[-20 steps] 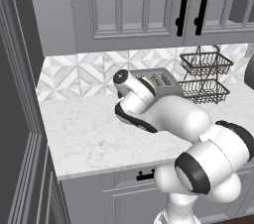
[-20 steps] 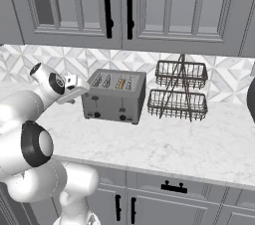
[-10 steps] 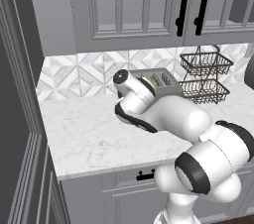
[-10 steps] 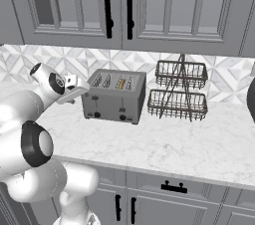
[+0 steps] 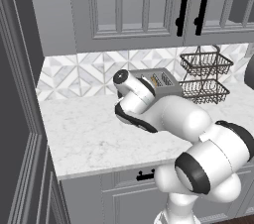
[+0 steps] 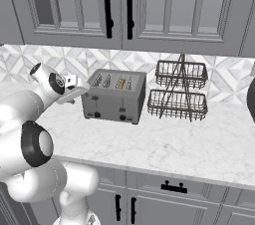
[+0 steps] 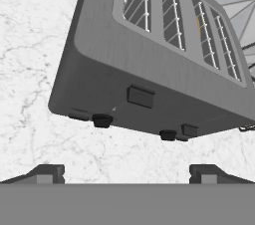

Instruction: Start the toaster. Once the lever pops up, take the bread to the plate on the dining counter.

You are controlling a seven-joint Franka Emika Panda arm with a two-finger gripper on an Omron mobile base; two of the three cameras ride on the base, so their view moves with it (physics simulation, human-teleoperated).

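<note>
The grey four-slot toaster (image 6: 114,100) stands on the marble worktop against the tiled backsplash, partly hidden behind my arm in the left base view (image 5: 161,80). A thin tan slice of bread (image 6: 122,84) sits in one slot and shows as an orange sliver in the hand view (image 7: 199,23). Two levers (image 7: 140,96) and dark knobs (image 7: 102,120) are on its front. My gripper (image 6: 79,89) hovers open just left of and in front of the toaster (image 7: 149,59), fingertips (image 7: 50,173) wide apart with nothing between them. The plate and the dining counter are out of view.
A two-tier wire basket (image 6: 181,89) stands right of the toaster, also in the left base view (image 5: 205,77). A dark rounded object (image 6: 251,100) sits at the far right edge. Upper cabinets (image 6: 124,5) hang overhead. A tall dark cabinet (image 5: 17,119) bounds the left.
</note>
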